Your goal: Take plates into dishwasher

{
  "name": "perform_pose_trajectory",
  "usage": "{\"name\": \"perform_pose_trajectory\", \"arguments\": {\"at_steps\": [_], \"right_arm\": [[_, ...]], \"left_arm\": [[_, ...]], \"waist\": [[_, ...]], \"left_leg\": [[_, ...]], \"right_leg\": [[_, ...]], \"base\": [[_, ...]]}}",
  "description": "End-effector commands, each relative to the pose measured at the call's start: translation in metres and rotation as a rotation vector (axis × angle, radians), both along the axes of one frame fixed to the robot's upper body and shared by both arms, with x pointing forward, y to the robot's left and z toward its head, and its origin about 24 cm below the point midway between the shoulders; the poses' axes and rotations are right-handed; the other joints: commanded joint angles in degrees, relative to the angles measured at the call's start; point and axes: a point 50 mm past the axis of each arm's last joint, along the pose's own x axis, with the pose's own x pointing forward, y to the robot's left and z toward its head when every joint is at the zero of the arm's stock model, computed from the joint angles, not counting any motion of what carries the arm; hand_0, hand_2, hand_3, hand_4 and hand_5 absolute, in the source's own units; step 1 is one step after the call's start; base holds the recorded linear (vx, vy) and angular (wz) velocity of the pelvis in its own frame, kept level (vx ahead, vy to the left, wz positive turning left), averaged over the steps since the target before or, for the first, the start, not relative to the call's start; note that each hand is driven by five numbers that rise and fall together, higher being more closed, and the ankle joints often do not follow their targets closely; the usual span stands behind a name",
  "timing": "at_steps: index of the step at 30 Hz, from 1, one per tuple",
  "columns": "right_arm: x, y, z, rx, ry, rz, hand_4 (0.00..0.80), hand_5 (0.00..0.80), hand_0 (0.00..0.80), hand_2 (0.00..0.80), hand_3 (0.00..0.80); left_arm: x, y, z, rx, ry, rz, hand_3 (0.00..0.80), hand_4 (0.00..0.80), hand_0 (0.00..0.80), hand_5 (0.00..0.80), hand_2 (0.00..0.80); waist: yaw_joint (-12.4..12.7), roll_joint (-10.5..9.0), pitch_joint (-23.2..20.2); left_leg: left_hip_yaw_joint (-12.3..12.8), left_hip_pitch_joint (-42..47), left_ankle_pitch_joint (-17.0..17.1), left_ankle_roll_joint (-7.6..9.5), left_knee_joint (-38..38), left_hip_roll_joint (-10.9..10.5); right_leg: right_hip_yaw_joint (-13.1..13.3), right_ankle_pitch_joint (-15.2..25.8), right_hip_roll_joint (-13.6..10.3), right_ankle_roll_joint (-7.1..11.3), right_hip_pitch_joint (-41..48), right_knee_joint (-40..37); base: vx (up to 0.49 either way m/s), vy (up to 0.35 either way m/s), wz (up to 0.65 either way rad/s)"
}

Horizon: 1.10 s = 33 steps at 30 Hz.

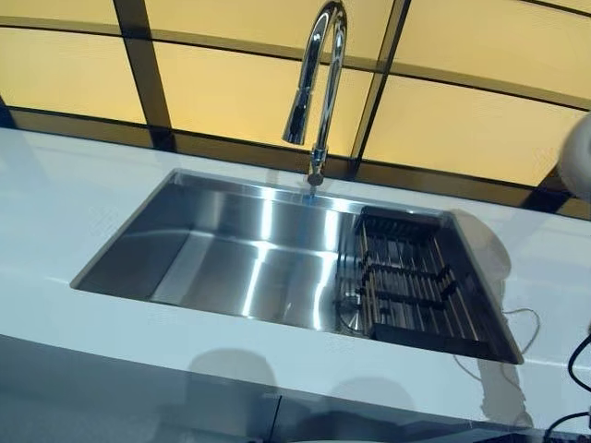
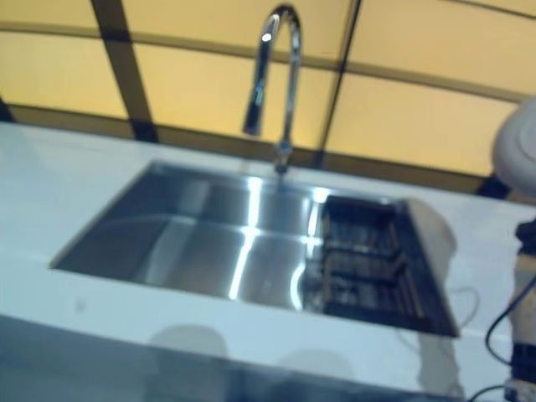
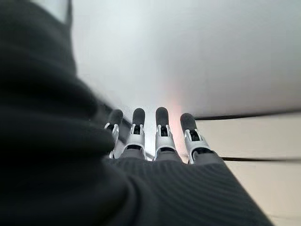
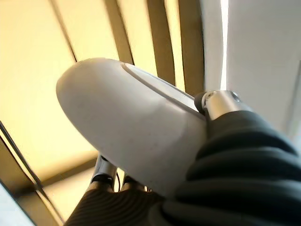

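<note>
A white plate [image 4: 127,136] is in the right hand [image 4: 106,181]. In the right wrist view its pale underside fills the space just past the dark ribbed cover, with the fingers [image 4: 101,172] behind and under it and the thumb [image 4: 218,103] pressed at its rim, so the hand is clamped on the plate. In the head views only a white edge of the plate [image 1: 580,157] shows at the far right, raised above the white countertop [image 1: 55,212] and to the right of the steel sink [image 1: 231,254].

A dark rack [image 1: 406,281] sits in the sink's right part, and a chrome faucet [image 1: 319,74] arches over the sink's far rim.

The left hand [image 3: 155,146] shows only in its own wrist view, fingers straight and side by side, holding nothing, before a pale surface.
</note>
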Motion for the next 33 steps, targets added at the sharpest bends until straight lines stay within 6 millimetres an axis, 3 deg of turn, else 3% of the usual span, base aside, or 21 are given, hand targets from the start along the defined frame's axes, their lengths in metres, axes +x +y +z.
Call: {"name": "perform_pose_trajectory", "arguments": {"at_steps": [1, 6, 12, 18, 22, 28, 33], "right_arm": [[-0.029, -0.025, 0.067, -0.26, -0.142, -0.281, 0.8, 0.8, 0.8, 0.8, 0.8], [-0.053, -0.062, 0.065, -0.323, 0.042, -0.531, 0.8, 0.8, 0.8, 0.8, 0.8], [-0.092, -0.102, 0.052, -0.284, 0.192, -0.702, 0.8, 0.8, 0.8, 0.8, 0.8], [-0.135, -0.134, 0.021, -0.181, 0.395, -0.864, 0.8, 0.8, 0.8, 0.8, 0.8], [-0.16, -0.144, -0.017, -0.092, 0.532, -0.908, 0.8, 0.8, 0.8, 0.8, 0.8], [-0.157, -0.138, -0.055, -0.099, 0.692, -0.894, 0.8, 0.8, 0.8, 0.8, 0.8], [-0.141, -0.132, -0.065, -0.108, 0.756, -0.85, 0.8, 0.8, 0.8, 0.8, 0.8]], "left_arm": [[0.031, 0.008, -0.008, -0.15, 0.0, -0.241, 0.0, 0.0, 0.0, 0.0, 0.0], [0.042, 0.002, -0.016, -0.296, -0.041, -0.343, 0.0, 0.0, 0.0, 0.0, 0.0], [0.054, 0.006, -0.018, -0.396, -0.098, -0.388, 0.0, 0.0, 0.0, 0.0, 0.0], [0.085, 0.017, -0.018, -0.4, -0.18, -0.464, 0.0, 0.0, 0.0, 0.0, 0.0], [0.122, 0.018, -0.02, -0.416, -0.317, -0.543, 0.0, 0.0, 0.0, 0.0, 0.0], [0.143, 0.014, -0.022, -0.438, -0.354, -0.626, 0.0, 0.0, 0.0, 0.0, 0.0], [0.154, 0.016, -0.02, -0.437, -0.379, -0.656, 0.0, 0.0, 0.0, 0.0, 0.0]], "waist": [[-2.1, 0.91, 2.9], [-3.9, -0.06, 4.3], [-6.0, -0.56, 5.4], [-7.9, -0.23, 6.2], [-8.6, 0.28, 6.7], [-9.3, 1.3, 7.3], [-9.8, 2.28, 8.2]], "left_leg": [[-0.3, 3.2, -5.0, -0.11, -0.2, -1.1], [2.0, 3.0, -5.1, 0.14, -0.2, -0.5], [3.9, 2.6, -5.3, 0.34, -0.2, 0.2], [5.2, 2.6, -5.8, 0.43, -0.2, 0.8], [5.8, 2.2, -5.8, 0.43, -0.2, 1.2], [6.5, 1.8, -5.5, 0.08, -0.2, 1.7], [6.6, 1.1, -5.0, -0.05, -0.2, 1.9]], "right_leg": [[2.5, 1.8, 3.4, 2.16, -0.7, 0.2], [4.7, 2.9, 3.9, 2.32, -1.9, 0.4], [7.1, 3.5, 4.9, 2.46, -3.4, 1.1], [9.2, 3.2, 6.0, 2.42, -4.2, 1.4], [9.8, 3.0, 6.5, 2.02, -4.7, 1.3], [9.8, 2.7, 6.7, 1.35, -5.0, 0.9], [10.0, 2.4, 6.9, 0.87, -5.7, 1.0]], "base": [[-0.027, -0.044, -0.14], [-0.034, -0.101, -0.3], [-0.026, -0.118, -0.31], [-0.005, -0.113, -0.22], [-0.023, -0.109, -0.09], [-0.015, -0.09, -0.09], [-0.046, -0.069, -0.01]]}}
